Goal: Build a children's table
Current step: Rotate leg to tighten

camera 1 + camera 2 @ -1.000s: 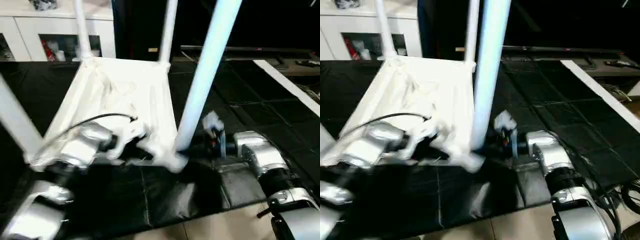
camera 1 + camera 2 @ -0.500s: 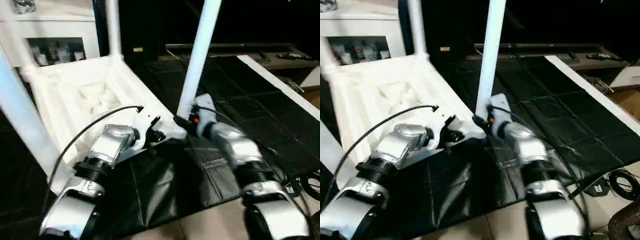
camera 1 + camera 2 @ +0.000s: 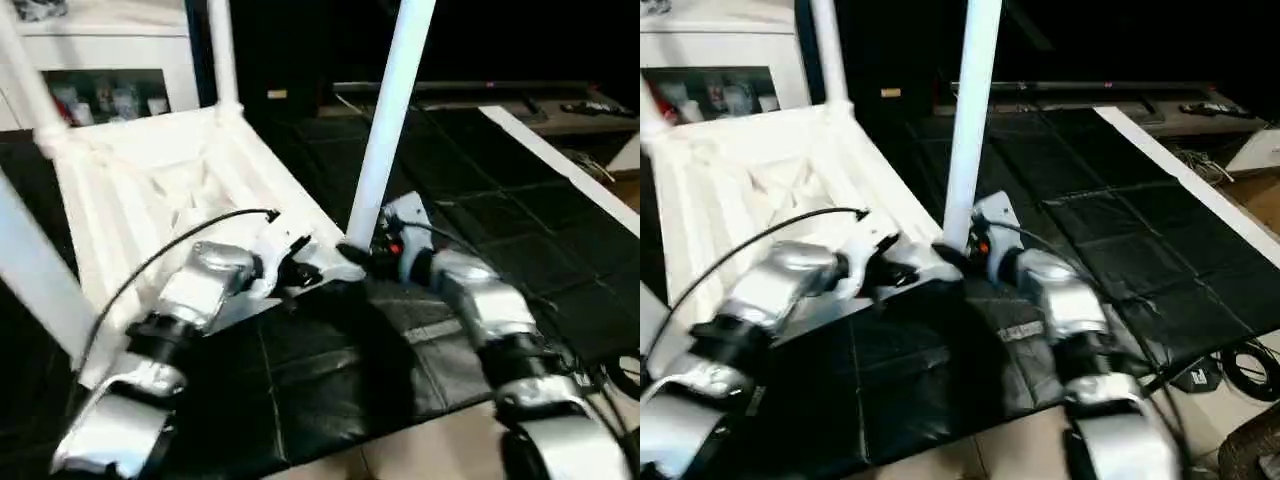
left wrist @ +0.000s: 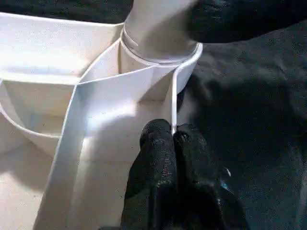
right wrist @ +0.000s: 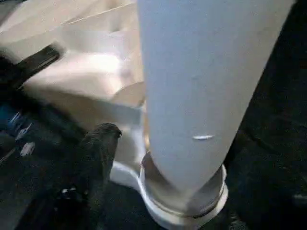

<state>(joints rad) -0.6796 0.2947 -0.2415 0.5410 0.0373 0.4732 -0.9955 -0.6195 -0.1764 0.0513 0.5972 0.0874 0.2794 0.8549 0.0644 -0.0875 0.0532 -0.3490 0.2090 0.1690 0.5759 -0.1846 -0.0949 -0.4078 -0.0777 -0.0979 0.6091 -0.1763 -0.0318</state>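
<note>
Left hand [image 4: 173, 136] clenched on the thin rim [image 4: 172, 103] of the table top [image 3: 150, 190], just beside the near corner socket [image 4: 160, 72]. Table top upside down on the black mat [image 3: 330, 370], ribbed underside facing up. Leg [image 3: 385, 110] upright in that socket, apparently seated or close to it. Right hand [image 3: 372, 252] at the foot of that leg, on the side away from the left hand; grasping or released, cannot tell.

To do this step well: hold the rim firm as an anchor, press the leg straight down along its own line, avoid levering it sideways, then check the collar for any gap.

Both silver forearms stretched forward and angled inward, meeting at the one corner, wrists bent toward each other.
</note>
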